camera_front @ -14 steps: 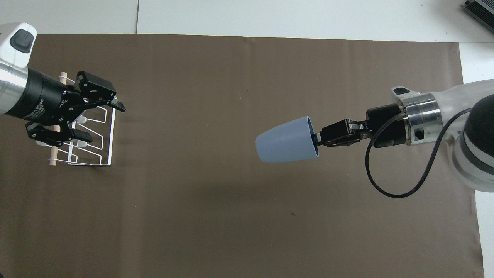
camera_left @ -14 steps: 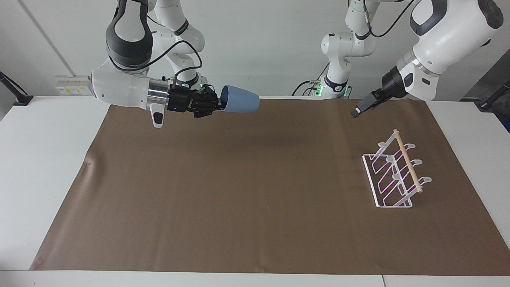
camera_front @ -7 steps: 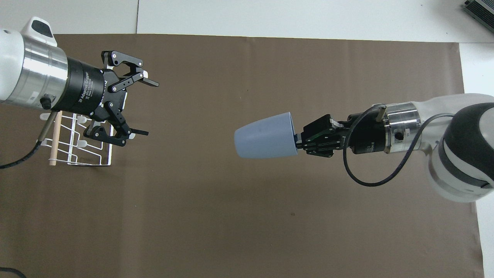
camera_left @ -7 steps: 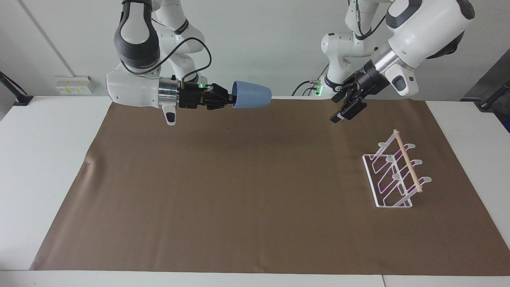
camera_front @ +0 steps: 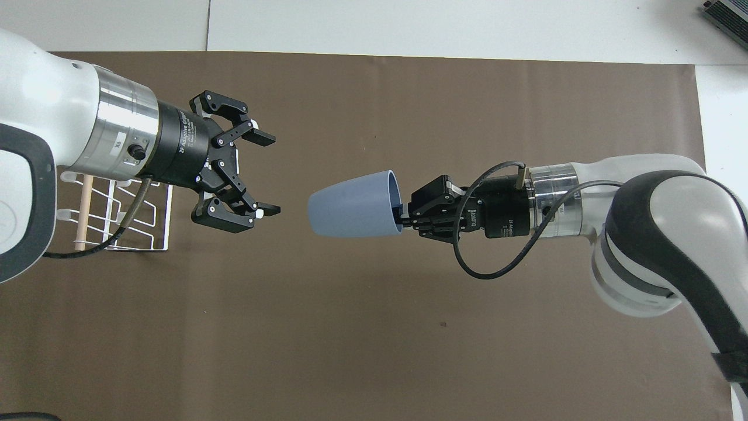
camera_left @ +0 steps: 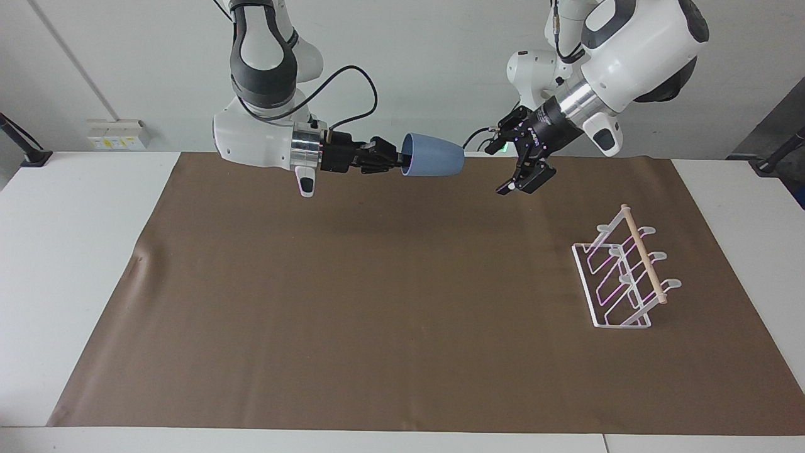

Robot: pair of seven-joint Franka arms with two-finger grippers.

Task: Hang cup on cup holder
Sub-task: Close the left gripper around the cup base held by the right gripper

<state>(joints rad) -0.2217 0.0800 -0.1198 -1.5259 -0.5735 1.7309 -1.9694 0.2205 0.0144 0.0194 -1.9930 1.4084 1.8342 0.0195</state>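
we hold the cup (camera_front: 355,204) up in the air, over the middle of the brown mat (camera_left: 377,302) from front to back, about midway between the table's two ends. our right gripper (camera_front: 409,215) pinches its rim, one finger inside the mouth and one outside, so the cup lies on its side with its closed base pointing toward our left gripper (camera_front: 266,173). held this way by the rim, the whole tapered body stays free for another hand to take.

our left gripper hangs level with the cup, just short of its base and not touching it. its jaws are spread wide, with the gap turned toward the cup. we judge this to be the approach to a handover: the right arm offers, the left arm lines up to close on the body.

the holder (camera_left: 622,277) stands on the mat farther out from us, at the left arm's end of the table, well apart from the cup. its prongs are bare. that placement probably explains the pass, since the left arm reaches it more easily.
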